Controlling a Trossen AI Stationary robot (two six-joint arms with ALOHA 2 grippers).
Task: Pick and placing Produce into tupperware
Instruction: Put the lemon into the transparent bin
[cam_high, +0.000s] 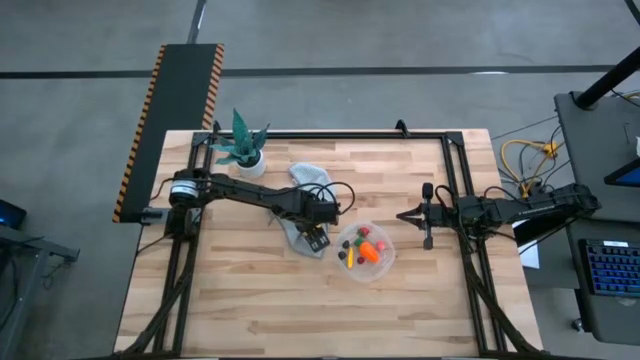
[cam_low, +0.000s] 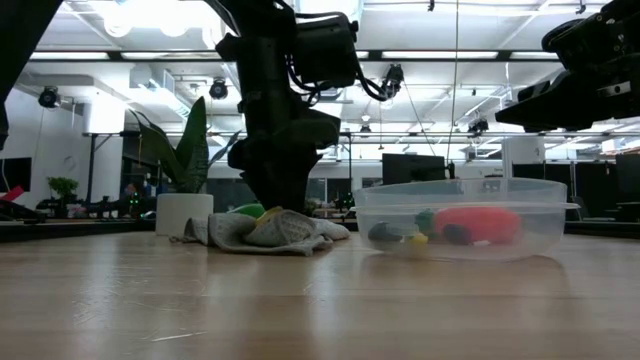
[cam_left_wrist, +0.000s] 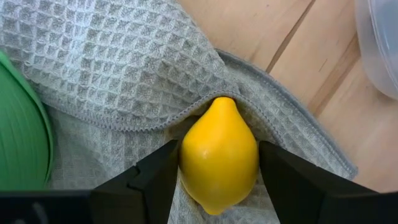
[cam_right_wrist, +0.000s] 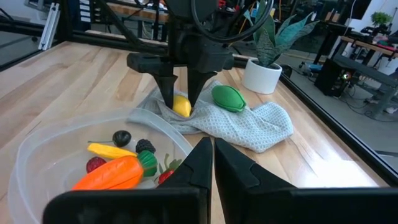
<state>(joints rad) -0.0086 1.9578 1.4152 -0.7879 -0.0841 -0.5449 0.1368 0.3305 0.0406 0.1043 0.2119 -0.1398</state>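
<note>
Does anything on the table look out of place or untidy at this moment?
Yes. The grey cloth lies crumpled beside the tupperware. The lemon sits in a fold of it, between the left gripper fingers, and a green piece rests on top.

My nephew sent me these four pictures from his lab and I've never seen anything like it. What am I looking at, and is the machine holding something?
Two dark robot arms work at a wooden table. One picture looks straight down, one looks level across the tabletop, and two come from cameras on the arms' wrists. The left end effector has its fingers on either side of a yellow toy lemon lying on a grey waffle-weave cloth, beside a green toy piece. The round clear plastic container already holds an orange toy carrot, a yellow sliver and small berries. The right end effector waits shut beside the container. A potted plant stands at the back.
</note>
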